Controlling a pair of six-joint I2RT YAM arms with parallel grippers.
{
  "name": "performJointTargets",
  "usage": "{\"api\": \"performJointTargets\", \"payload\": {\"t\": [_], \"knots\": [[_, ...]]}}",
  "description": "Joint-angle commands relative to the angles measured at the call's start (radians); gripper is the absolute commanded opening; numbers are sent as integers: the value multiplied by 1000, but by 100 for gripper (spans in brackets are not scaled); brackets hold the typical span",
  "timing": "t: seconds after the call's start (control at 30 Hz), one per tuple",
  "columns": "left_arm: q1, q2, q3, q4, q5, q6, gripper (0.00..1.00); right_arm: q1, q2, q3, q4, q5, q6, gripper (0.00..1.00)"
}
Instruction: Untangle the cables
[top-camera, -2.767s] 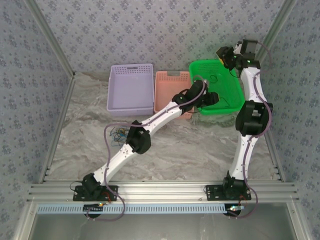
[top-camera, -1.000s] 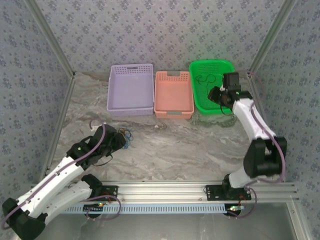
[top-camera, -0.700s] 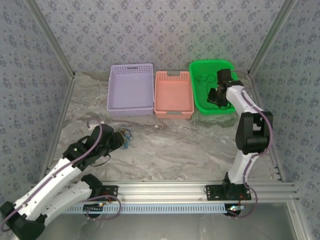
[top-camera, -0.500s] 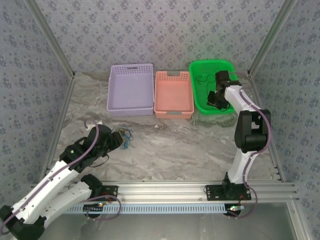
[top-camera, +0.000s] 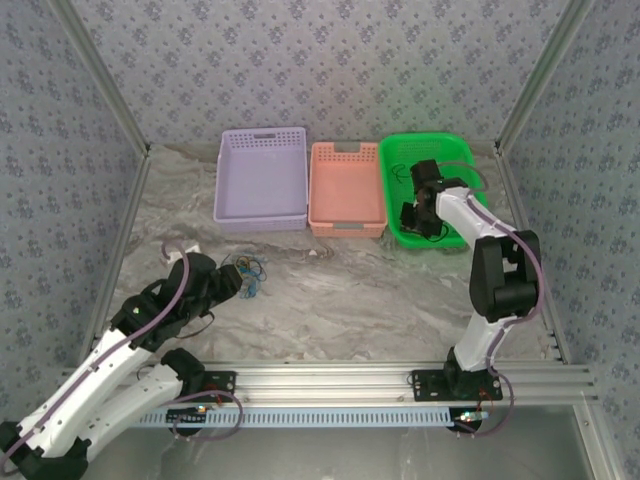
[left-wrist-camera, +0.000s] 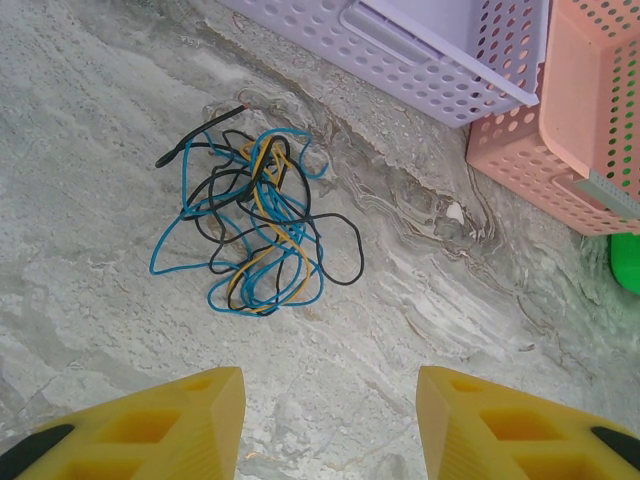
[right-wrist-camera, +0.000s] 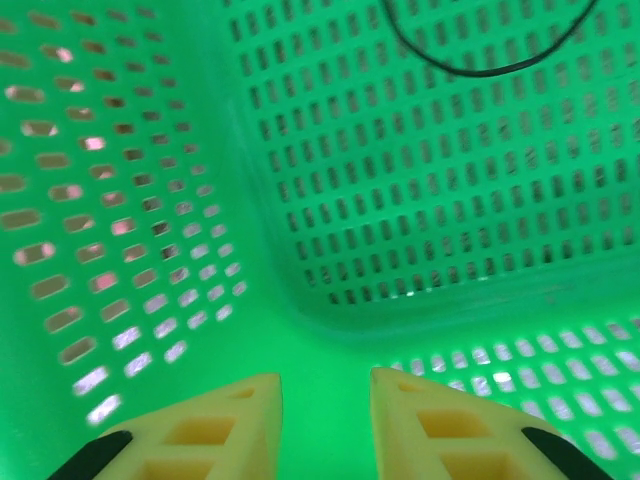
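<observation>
**Sup:** Status on the cables?

**Me:** Main knot sits on the desk, left side, just in front of the purple basket. It's blue, black and a yellow strand, all looped thru each other. One black end sticks out at the upper left of the bundle in my left wrist cam.

**Sup:** Left hand?

**Me:** Left hand is partly open w/ nothing in it, hovering just short of the knot and not touching.

**Sup:** And the right?

**Me:** Right hand is down inside the green basket w/ fingers only a narrow gap apart and nothing between them. A lone black cable lies on the basket floor beyond it.

**Sup:** So which step?

**Me:** My read is one strand sorted and the next pick about to start — approach phase on the left.

**Sup:** Next move?

**Me:** I'd go for that free black end, not the middle of the bundle. Drop the left hand over it, pinch one strand only, then draw it out slowly. The wires are thin and floppy, so I expect the whole clump may drag along. The right would prob. need to come out of the basket and pin the rest.
</observation>
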Motion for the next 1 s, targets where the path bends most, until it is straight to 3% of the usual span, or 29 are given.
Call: {"api": "performJointTargets", "payload": {"t": [0.0, 0.17, 0.27, 0.43, 0.53, 0.63, 0.73, 0.97], "knots": [[9, -4, 2, -10, -10, 5, 48, 23, -39, -25, -4, 2, 36, 31], [9, 18, -3, -21, -11, 6, 50, 28, -100, -15, -20, 50, 44, 31], [49, 50, -9, -25, 14, 22, 58, 66, -198, -9, -31, 138, 42, 31], [238, 146, -38, 48, 212, 95, 59, 276, -379, -47, 28, 205, 48, 40], [329, 206, -49, 113, 291, 145, 59, 435, -407, -106, 178, 65, 86, 47], [416, 280, -48, 195, 376, 189, 55, 581, -342, -187, 383, -90, 135, 51], [438, 367, -18, 237, 390, 240, 49, 698, -213, -180, 529, -179, 139, 54], [441, 532, 7, 319, 370, 292, 45, 767, 79, -38, 617, -231, 185, 53]]}}
